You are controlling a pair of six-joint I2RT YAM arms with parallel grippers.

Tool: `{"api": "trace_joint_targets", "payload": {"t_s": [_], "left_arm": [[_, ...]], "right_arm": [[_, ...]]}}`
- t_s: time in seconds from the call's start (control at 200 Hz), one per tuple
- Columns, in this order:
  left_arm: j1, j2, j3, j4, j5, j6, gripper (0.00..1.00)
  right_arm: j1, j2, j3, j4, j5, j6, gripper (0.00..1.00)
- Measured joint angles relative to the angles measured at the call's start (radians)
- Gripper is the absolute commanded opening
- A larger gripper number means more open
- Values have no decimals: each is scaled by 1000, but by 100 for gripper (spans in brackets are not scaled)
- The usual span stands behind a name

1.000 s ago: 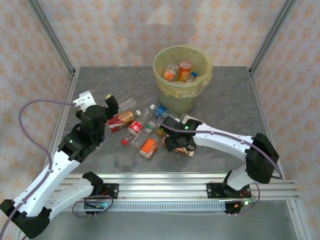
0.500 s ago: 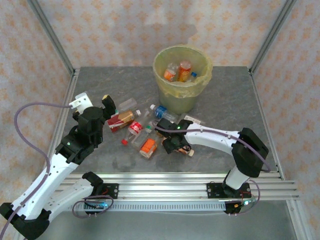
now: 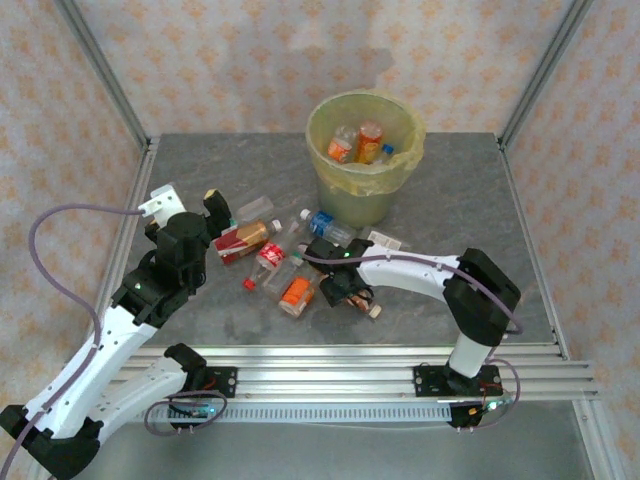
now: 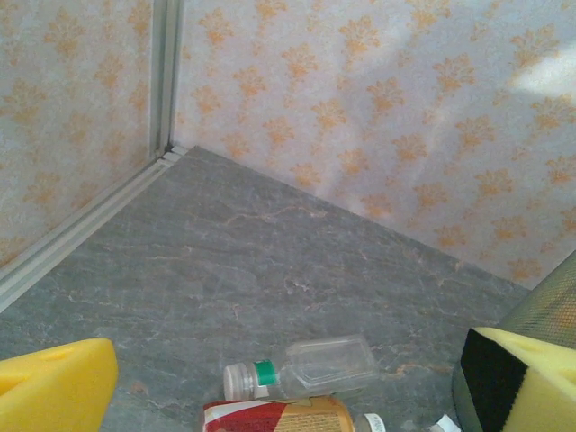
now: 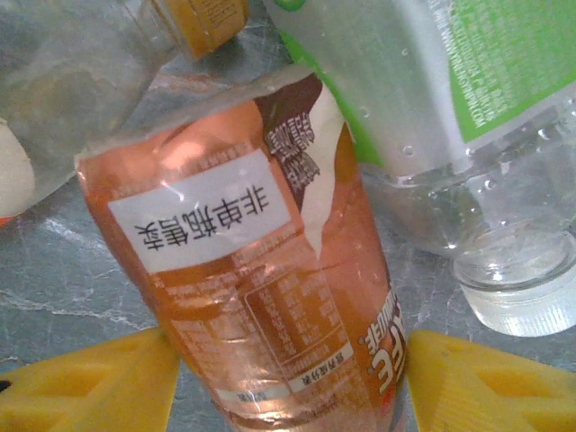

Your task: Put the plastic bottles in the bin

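The pale yellow-green bin stands at the back of the table with a few bottles inside. Several plastic bottles lie in a heap in front of it. My right gripper is down at the heap's right end. In the right wrist view its yellow fingers flank a lying brown-and-orange-labelled bottle. The left finger touches it and the right stands a sliver away. My left gripper hangs open left of the heap, above a clear green-banded bottle and a red-labelled bottle.
A green-labelled clear bottle lies against the brown one, and an orange-labelled one lies just left of my right gripper. A flat white packet sits near the bin's foot. Metal frame posts and patterned walls close the table in.
My right arm has swung left and its gripper has settled over the brown-labelled bottle with the jaws narrowing. The left arm shifted slightly left, then held still.
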Motion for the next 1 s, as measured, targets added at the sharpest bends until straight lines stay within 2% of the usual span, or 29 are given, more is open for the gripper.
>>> {"api": "trace_joint_targets", "payload": {"t_s": [0.335, 0.555, 1.001], "left_arm": [[3, 0, 0, -5, 0, -3, 100], [14, 0, 0, -5, 4, -3, 100], [18, 0, 0, -5, 11, -7, 100]], "right_arm": [[0, 0, 0, 23, -47, 30, 61], [0, 3, 0, 23, -47, 34, 69], [1, 49, -2, 37, -43, 26, 72]]}}
